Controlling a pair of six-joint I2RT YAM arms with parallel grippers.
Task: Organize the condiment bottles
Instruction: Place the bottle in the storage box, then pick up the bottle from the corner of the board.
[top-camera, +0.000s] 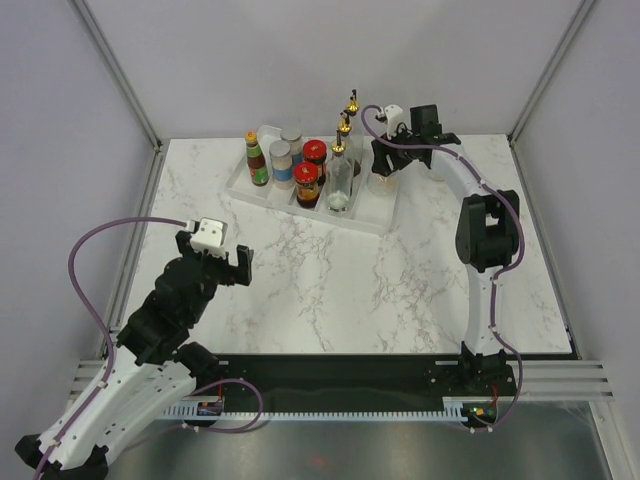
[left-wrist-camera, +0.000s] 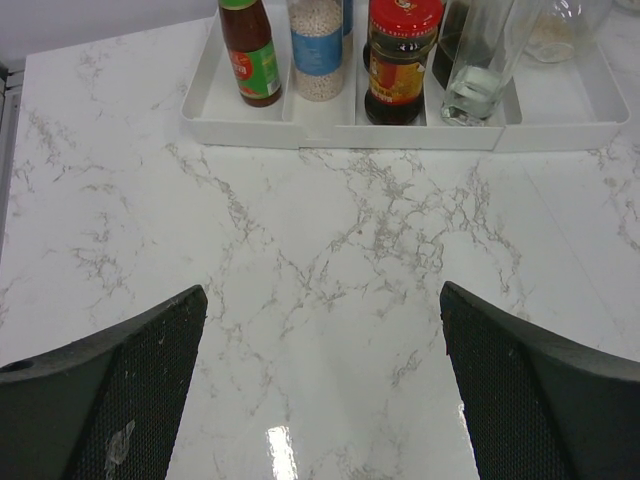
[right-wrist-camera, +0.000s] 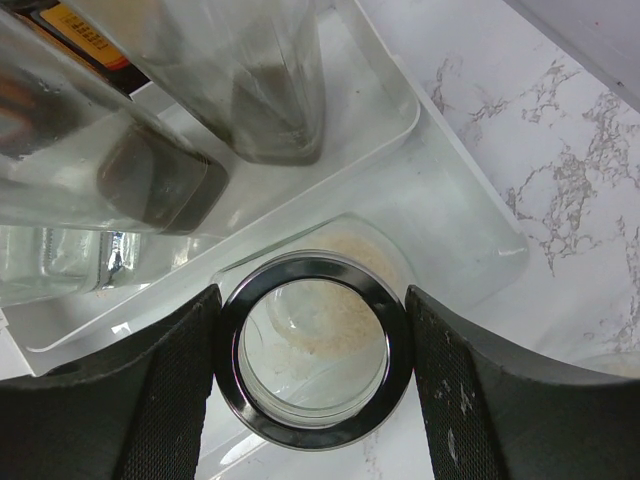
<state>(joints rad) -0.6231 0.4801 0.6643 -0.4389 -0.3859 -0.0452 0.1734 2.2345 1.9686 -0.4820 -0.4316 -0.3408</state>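
left gripper (left-wrist-camera: 322, 295) first: its jaws stand wide apart with nothing between them, hovering over bare marble table (left-wrist-camera: 330, 250) on the near side of the white tray (left-wrist-camera: 340, 133), well apart from it. my guess is it's parked there so it stays out of the other arm's way, and so its camera looks straight at the tray's front row.

inside the tray, going across from its left end: the sauce bottle (left-wrist-camera: 250, 55) with the red and green label, the spice jar (left-wrist-camera: 318, 50) with pale grains, the red-lidded dark jar (left-wrist-camera: 400, 60), then a clear glass cruet (left-wrist-camera: 485, 60). all upright, each in its own slot between the ridges, which is probably the whole point of the tray: the dividers stop them tipping into each other.

at the tray's right end is your right gripper (right-wrist-camera: 312, 345). it comes down from above and the fingers (right-wrist-camera: 170, 400) sit tight on both sides of a silver-lidded jar (right-wrist-camera: 300, 400), so i'd call that clamped on it, gripping at the lid ring because that's the widest solid bit. the jar looks to be over the last compartment, with the cruets just beside it. i can't tell whether its base is down on the tray floor yet, so you'd want that confirmed before letting go.
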